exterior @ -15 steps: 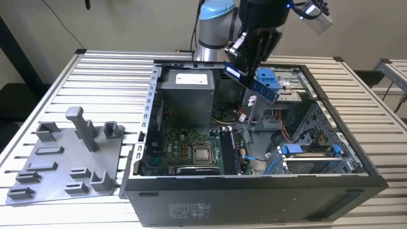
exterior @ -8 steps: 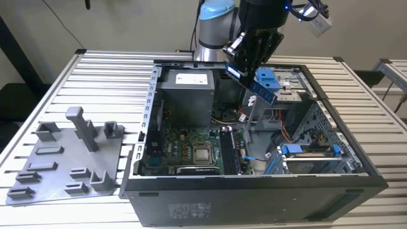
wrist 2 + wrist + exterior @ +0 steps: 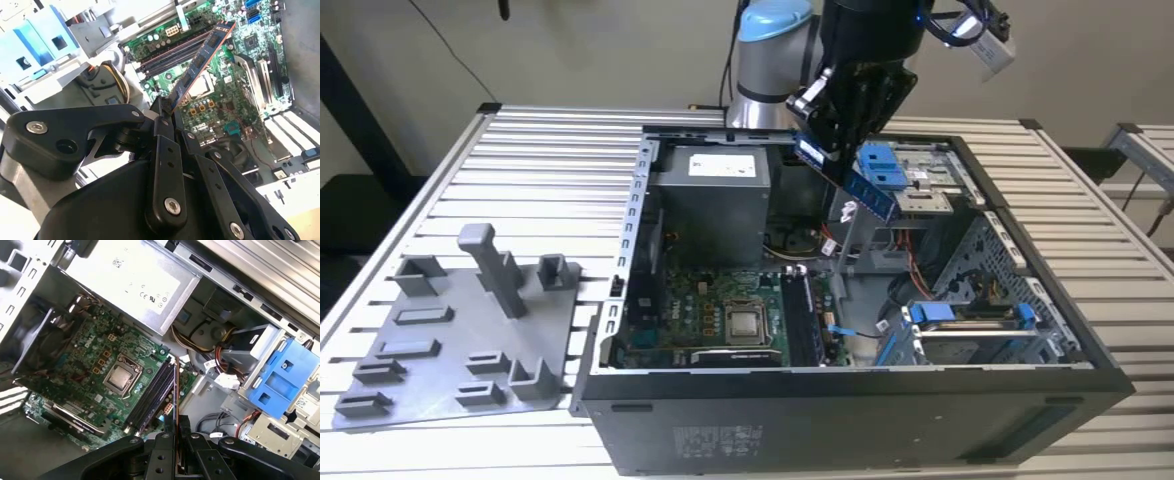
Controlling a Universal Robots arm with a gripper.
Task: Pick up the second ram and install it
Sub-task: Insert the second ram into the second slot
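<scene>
The end effector is seen in the upper middle of the exterior view, clamped shut near the middle of the memory stick. The stick is held in the air over the open computer case, slanted, with one end lower and toward the exterior view's right. It is apart from the motherboard and not seated in anything.

In the second wrist view the stick is seen running out from the fingers over the board. In the first wrist view it is seen edge-on, lined up close beside the memory slots.

The processor is seen in the lower middle of the case, with the memory slots just beside it. The power supply is set at the back of the case, and a blue bracket sits behind the stick.

A grey tray with an upright post lies on the bench, at the exterior view's left of the case.
</scene>
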